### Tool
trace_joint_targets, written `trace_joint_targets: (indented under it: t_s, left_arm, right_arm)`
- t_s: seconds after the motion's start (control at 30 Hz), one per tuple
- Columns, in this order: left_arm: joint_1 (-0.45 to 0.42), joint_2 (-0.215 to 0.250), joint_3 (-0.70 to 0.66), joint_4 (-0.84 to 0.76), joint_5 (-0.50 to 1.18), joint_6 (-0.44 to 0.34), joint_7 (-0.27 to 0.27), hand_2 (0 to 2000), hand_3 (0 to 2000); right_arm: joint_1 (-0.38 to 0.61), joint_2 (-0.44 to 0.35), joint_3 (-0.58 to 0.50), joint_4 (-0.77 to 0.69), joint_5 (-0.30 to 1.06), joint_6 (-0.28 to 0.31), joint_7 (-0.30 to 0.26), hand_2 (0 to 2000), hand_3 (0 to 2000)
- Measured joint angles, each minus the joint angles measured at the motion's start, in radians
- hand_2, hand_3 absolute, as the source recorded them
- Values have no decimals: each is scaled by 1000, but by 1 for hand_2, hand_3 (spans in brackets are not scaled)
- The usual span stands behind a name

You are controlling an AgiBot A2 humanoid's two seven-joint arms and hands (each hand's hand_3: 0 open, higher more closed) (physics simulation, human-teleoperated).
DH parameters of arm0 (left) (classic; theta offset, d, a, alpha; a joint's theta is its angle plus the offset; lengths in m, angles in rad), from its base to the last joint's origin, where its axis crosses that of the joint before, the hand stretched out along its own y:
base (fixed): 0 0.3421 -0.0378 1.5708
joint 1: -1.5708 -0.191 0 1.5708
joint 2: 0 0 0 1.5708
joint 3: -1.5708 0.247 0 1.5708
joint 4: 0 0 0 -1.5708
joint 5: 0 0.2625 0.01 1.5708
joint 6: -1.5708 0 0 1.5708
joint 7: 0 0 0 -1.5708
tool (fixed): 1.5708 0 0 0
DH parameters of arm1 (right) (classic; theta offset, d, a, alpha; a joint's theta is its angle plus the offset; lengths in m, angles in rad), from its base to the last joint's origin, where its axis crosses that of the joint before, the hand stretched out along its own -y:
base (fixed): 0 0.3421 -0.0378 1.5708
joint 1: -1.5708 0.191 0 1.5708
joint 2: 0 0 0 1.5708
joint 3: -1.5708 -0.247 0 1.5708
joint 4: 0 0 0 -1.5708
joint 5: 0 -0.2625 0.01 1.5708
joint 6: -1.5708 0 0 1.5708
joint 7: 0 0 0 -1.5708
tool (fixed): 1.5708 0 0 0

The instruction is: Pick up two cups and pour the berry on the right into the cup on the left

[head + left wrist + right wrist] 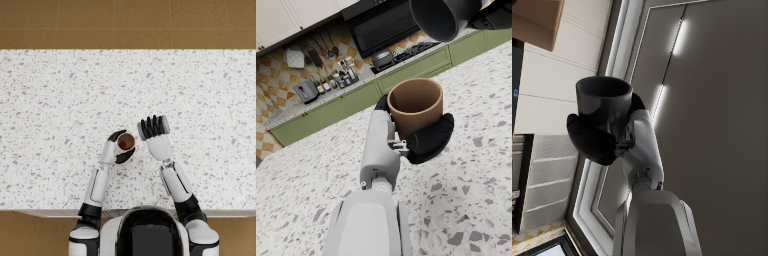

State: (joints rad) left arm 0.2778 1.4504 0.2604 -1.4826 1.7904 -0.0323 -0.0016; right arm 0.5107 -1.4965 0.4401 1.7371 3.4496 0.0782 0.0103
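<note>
A red berry (123, 145) lies inside the brown cup (126, 141), which the left robot hand (119, 148) grasps upright above the speckled bench (60, 110). Just beside that brown cup, toward the robot's right, the right robot hand (153, 127) grasps a dark grey cup (605, 102), tipped with its mouth toward the brown one (415, 106). No writing or labels can be read on either cup.
</note>
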Motion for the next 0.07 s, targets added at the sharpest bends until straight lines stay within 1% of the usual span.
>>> trace_joint_targets:
  t_s: [0.07]
  left_arm:
    - [0, 0, 0, 0, 0, 0, 0, 2000, 1280]
  right_arm:
    - [0, 0, 0, 0, 0, -1, 0, 2000, 1280]
